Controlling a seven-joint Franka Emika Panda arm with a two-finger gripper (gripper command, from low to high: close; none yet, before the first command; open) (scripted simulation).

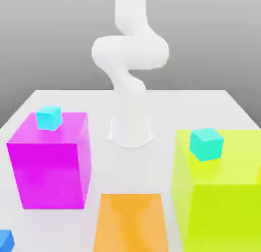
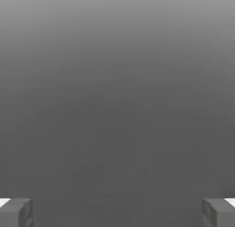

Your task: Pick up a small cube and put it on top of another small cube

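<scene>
The pincer (image 2: 117, 212) is standing wide open in the hand view, its two fingers (image 2: 16, 213) showing well apart, w/ plain grey backdrop (image 2: 117, 106) filling the gap btwn them. The ext. view is giving the rest of the scene: the white arm (image 1: 130, 52) is rising from its base (image 1: 130, 131) on the pale bench (image 1: 132, 169), bending midway and running out past the top edge of the pic. The small blue cube (image 1: 5, 241), the task's thing, is sitting low in the near corner at the exterior view's left, partly cut off by the frame edge, just nearer the cam than the big magenta block (image 1: 48, 174). That block is standing on the bench at the exterior view's left, w/ a small cyan cube (image 1: 49, 118) resting on its top, toward the far side. Over at the exterior view's right, a big yellow-green block (image 1: 219, 215) is standing w/ a small turquoise cube (image 1: 206, 144) resting on its top, near the side facing the middle; the block is running out of frame. Btwn the two big blocks, nearer the cam, an orange block (image 1: 131, 223) is showing its flat upper face, its near part running off the bottom edge.
</scene>
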